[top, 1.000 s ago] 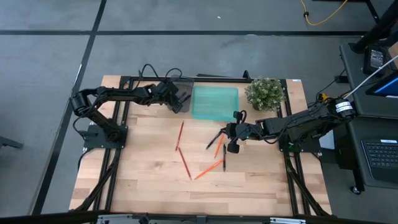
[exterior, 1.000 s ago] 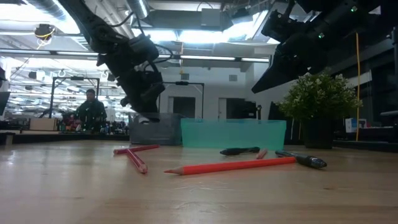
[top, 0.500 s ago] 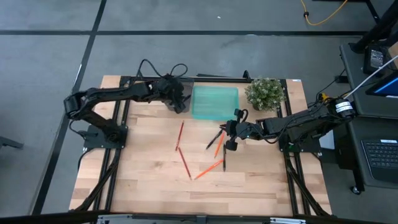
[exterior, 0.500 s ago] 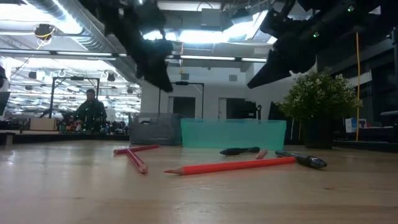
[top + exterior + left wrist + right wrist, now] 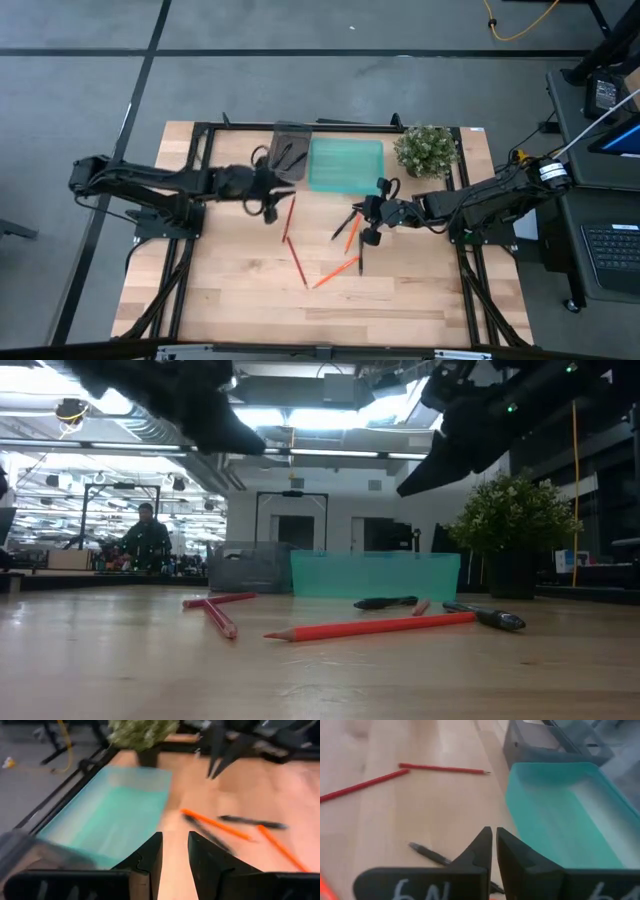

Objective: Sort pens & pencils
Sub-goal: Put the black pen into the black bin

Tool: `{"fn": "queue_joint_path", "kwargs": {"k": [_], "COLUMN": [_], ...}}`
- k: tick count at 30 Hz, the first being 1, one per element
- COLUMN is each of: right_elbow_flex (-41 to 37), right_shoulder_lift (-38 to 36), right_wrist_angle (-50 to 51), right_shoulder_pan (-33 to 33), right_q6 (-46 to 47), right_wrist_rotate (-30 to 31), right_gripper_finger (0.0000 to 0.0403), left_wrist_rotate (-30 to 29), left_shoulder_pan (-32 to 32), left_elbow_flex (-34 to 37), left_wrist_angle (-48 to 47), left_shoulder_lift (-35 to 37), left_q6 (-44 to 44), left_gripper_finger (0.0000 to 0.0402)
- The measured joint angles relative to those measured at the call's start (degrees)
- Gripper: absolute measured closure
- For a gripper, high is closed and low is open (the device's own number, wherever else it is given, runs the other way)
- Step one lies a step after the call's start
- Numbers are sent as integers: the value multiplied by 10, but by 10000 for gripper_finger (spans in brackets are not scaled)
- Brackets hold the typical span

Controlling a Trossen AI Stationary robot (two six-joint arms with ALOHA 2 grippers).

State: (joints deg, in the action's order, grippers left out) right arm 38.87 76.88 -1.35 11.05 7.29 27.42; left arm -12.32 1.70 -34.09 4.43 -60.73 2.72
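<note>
Bare table (image 5: 230,290) front; pencils (image 5: 292,240) mid-table

trays (image 5: 345,164) rear-ctr | plant (image 5: 425,150) right of trays | pens/pencils (image 5: 349,266) before trays

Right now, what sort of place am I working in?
Most likely a robotics lab or workshop in a large open hall. The wooden table sits in a black metal frame, the low view shows industrial ceiling lights, and a person works at benches in the background.
</note>
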Motion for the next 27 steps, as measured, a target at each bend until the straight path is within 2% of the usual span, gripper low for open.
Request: {"fn": "queue_joint_path", "kwargs": {"k": [4, 8, 11, 15, 18, 21, 27], "right_elbow_flex": [0, 2, 28, 88, 127, 141, 141], "right_shoulder_lift": [0, -4, -7, -8, -8, -8, -1], "right_wrist_angle": [-6, 7, 59, 178, 245, 261, 297], "right_shoulder_pan": [14, 28, 39, 60, 75, 86, 90], "right_q6": [42, 83, 123, 195, 244, 292, 430], "right_wrist_rotate": [4, 32, 45, 43, 24, -5, -68], "right_gripper_finger": [373, 351, 322, 275, 242, 217, 208], "left_wrist_rotate": [0, 0, 0, 0, -7, -8, -17], "left_shoulder_pan": [-37, -70, -93, -119, -132, -141, -155], "left_elbow_flex": [52, 81, 94, 112, 128, 139, 144], "left_wrist_angle": [44, 69, 69, 69, 69, 98, 104], "left_shoulder_lift": [35, 54, 60, 72, 79, 84, 84], "left_q6": [-3, -17, -18, -18, -18, -19, -26], "left_gripper_finger": [315, 315, 315, 315, 315, 315, 315]}}
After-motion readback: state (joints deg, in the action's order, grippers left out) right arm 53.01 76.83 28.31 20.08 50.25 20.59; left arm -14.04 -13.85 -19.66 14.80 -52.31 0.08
